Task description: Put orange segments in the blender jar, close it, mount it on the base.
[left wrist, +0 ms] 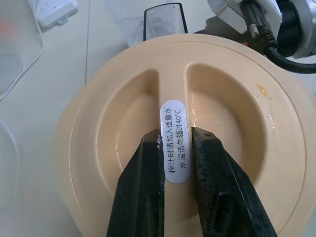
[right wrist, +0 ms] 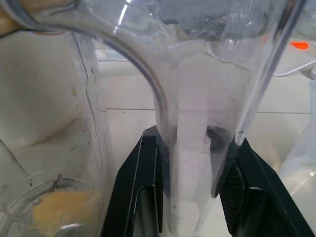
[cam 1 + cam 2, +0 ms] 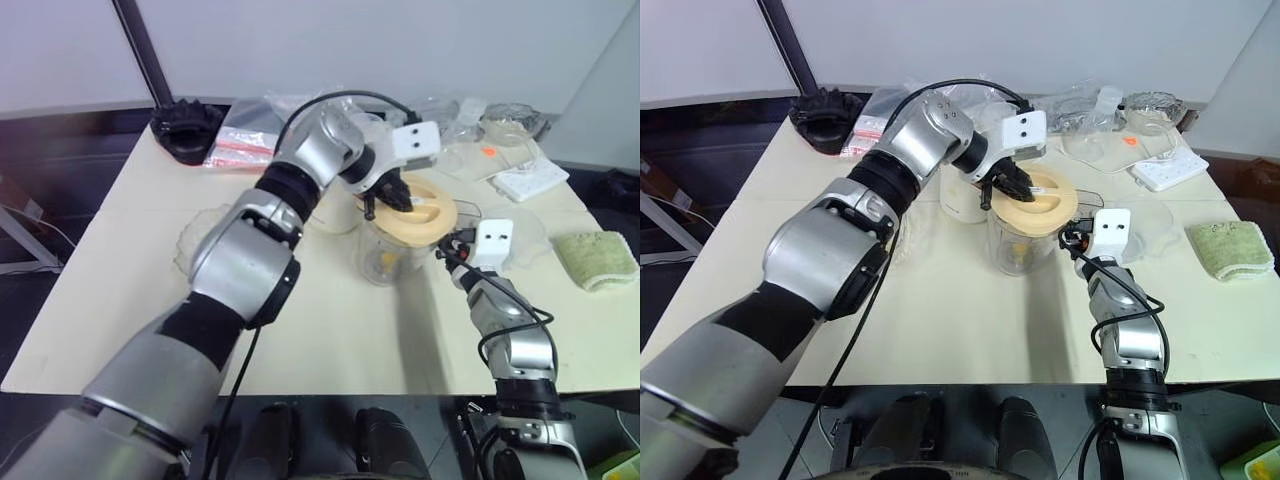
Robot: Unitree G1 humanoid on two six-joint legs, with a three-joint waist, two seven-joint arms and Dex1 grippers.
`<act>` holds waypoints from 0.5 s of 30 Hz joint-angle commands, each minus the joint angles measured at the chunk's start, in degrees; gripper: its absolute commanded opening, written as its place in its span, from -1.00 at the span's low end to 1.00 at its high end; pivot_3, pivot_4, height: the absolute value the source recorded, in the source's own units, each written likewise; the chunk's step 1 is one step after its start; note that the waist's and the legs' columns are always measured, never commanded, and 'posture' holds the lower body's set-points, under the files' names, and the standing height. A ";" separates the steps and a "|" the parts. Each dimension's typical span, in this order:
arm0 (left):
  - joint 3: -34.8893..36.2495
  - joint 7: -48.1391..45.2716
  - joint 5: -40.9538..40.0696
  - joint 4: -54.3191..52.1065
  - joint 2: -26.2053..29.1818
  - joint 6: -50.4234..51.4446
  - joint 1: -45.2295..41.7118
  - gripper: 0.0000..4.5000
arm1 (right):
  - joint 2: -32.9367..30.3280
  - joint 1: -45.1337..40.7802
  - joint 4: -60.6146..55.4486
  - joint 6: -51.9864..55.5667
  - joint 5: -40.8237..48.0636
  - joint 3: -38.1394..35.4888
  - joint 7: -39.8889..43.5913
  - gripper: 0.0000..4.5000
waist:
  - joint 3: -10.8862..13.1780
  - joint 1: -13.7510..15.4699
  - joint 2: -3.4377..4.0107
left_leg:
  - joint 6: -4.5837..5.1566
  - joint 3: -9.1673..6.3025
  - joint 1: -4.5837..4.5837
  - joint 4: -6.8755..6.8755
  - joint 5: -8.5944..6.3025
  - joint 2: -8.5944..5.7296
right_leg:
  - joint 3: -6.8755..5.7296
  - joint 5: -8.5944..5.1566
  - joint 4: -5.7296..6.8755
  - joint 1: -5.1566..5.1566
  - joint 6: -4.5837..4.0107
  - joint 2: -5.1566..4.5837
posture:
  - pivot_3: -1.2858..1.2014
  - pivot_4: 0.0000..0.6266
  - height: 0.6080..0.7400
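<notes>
On the table [image 3: 120, 260], left gripper [image 1: 177, 148] pinches the lid [image 1: 98, 128] (apparently seated); right gripper [image 2: 195, 148] clamps the blender jar [image 2: 197, 98] handle.

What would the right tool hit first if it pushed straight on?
Probably nothing new: the right tool is already shut on the jar's clear handle. Past the handle lies bare table, though depth there is unclear.

A white oval sticker [image 1: 174, 141] stood on the central grip ridge of the pale-orange lid [image 1: 98, 148], printed in black Chinese characters in two lines, reading roughly "榨汁时请加入适量水" and "水温请勿超过40°C". The left gripper's fingers [image 1: 143, 187] flanked the sticker's lower end. No other text could be read anywhere.
</notes>
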 commanded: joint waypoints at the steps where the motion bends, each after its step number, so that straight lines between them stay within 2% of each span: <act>1: -2.12 5.09 2.15 3.61 -1.78 4.40 5.20 -0.90 | -0.49 -1.13 -1.72 -1.71 -0.93 -1.06 -0.47 -0.60 | -0.02 0.01 0.00 | 0.01 -0.03 0.13 -0.01 -0.01 -0.06 | -0.03 -0.13 -0.01 0.13 -0.04 -0.08 | 0.03 -0.52 1.00; 8: -2.10 8.99 1.64 3.16 -3.13 9.23 6.56 -0.90 | -0.46 -1.42 -1.33 -1.97 -0.93 -0.79 -0.26 -0.60 | -0.41 0.02 -0.05 | -0.01 -0.06 0.46 -0.08 -0.05 -0.32 | -0.04 -0.33 -0.04 0.26 0.23 -0.41 | 0.03 -0.52 1.00; 15: -2.49 6.76 1.84 2.13 -2.89 6.14 7.57 -0.90 | -0.39 -1.21 -1.58 -1.89 -1.07 -0.77 0.01 -0.60 | -0.68 -0.10 -0.05 | 0.05 -0.09 0.46 -0.10 -0.09 -0.77 | -0.02 -0.47 -0.02 0.28 0.49 -0.85 | 0.03 -0.52 1.00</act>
